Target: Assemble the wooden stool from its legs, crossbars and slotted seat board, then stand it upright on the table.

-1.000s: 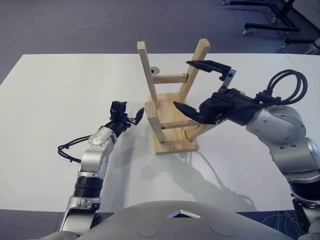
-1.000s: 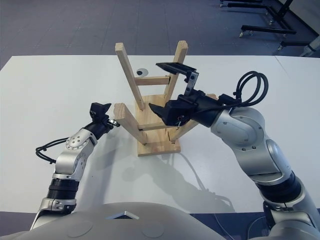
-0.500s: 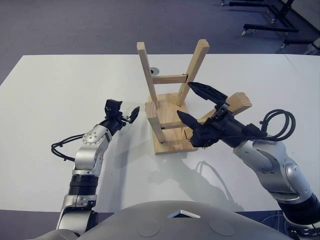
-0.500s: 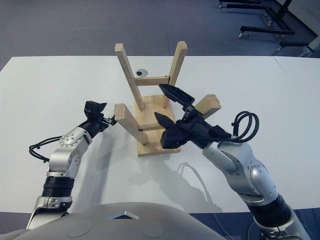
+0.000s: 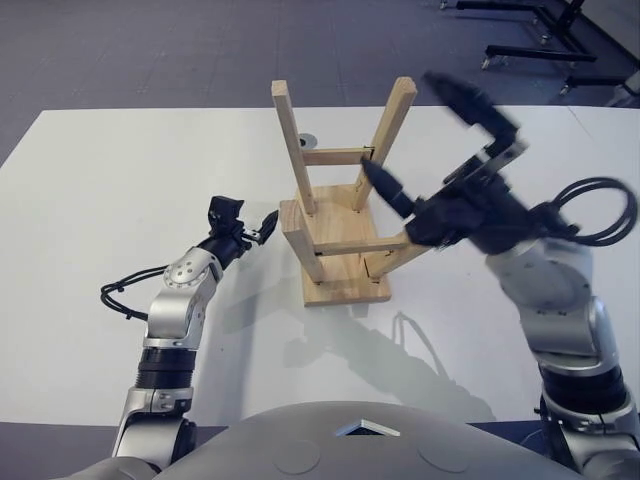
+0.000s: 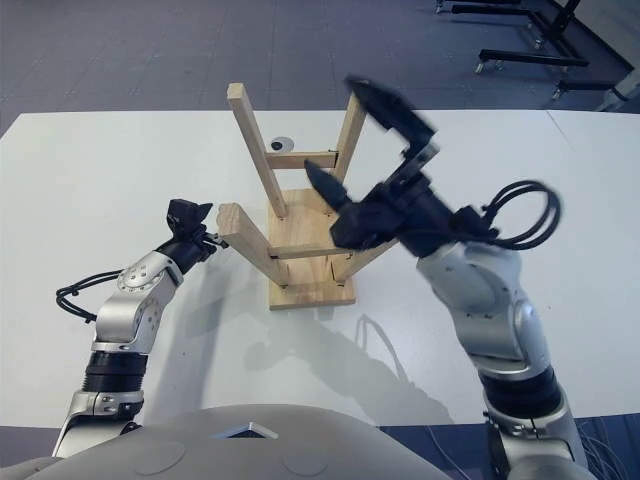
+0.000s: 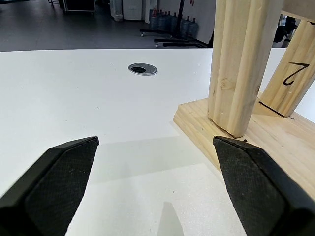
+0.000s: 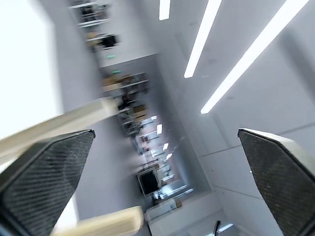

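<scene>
The wooden stool [image 5: 340, 240] rests upside down on its slotted seat board [image 5: 345, 287], legs pointing up and crossbars [image 5: 338, 157] fitted between them. My left gripper [image 5: 262, 228] hovers open just left of the near left leg [image 5: 298, 238], low over the table; the left wrist view looks past its open fingers [image 7: 54, 187] at that leg [image 7: 241, 64] and the board [image 7: 231, 142]. My right gripper [image 5: 400, 125] is open wide at the stool's right side, raised and tilted upward. Its lower finger [image 5: 385, 187] crosses in front of the far right leg [image 5: 392, 125]; contact cannot be told.
A round cable hole [image 5: 308, 140] sits in the white table [image 5: 120, 180] behind the stool. Bare table surface spreads to the left, right and front. Black wheeled stands [image 5: 530, 50] are on the floor beyond the far right corner.
My right gripper has risen slightly beside the stool's right legs, still open. The stool has shifted slightly left. The left gripper barely moved.
</scene>
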You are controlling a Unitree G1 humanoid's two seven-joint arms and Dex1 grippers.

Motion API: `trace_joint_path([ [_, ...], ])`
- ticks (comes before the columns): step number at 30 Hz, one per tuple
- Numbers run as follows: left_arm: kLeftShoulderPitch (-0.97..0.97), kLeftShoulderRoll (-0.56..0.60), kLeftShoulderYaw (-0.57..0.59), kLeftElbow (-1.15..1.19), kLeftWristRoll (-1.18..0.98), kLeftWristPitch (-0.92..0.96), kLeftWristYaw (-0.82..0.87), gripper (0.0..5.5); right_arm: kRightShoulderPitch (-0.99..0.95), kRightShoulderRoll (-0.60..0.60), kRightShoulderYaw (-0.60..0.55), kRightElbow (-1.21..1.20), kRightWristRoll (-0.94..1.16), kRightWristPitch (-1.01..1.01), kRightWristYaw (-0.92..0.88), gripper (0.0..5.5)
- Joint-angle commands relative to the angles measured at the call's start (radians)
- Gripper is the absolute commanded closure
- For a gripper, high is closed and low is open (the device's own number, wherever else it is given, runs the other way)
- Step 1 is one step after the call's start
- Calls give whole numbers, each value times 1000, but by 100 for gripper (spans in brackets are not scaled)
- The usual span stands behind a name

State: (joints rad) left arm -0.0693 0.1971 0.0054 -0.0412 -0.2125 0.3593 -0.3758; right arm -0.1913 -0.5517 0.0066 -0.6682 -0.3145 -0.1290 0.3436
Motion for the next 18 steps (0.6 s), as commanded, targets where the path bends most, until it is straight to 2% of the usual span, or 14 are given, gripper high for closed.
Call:
trace_joint_path([
  [1, 8, -8, 13, -8, -3, -15, 19, 123, -91, -8, -141, 100, 159, 31, 4, 13],
  [5, 46, 9, 33, -140, -53, -39, -19, 123, -20, 67, -289, 238, 425, 205, 10, 13],
  [9, 180, 100, 116, -443, -224, -30, -155, 123, 223, 188, -382, 197, 721, 453, 0, 87],
  [11, 261, 125, 160, -561, -276, 9, -145, 123, 355, 238, -383, 105, 763, 525, -47, 131],
  [14, 403, 128, 158, -726, -322, 66, -98, 123, 525, 281, -355, -24, 792, 607, -92, 187],
  [17, 449, 127, 158, -766, -303, 94, -38, 123, 566, 277, -358, -62, 797, 631, -105, 238],
  [18, 442, 124, 156, -759, -282, 95, -11, 141, 562, 274, -359, -62, 798, 641, -113, 254],
])
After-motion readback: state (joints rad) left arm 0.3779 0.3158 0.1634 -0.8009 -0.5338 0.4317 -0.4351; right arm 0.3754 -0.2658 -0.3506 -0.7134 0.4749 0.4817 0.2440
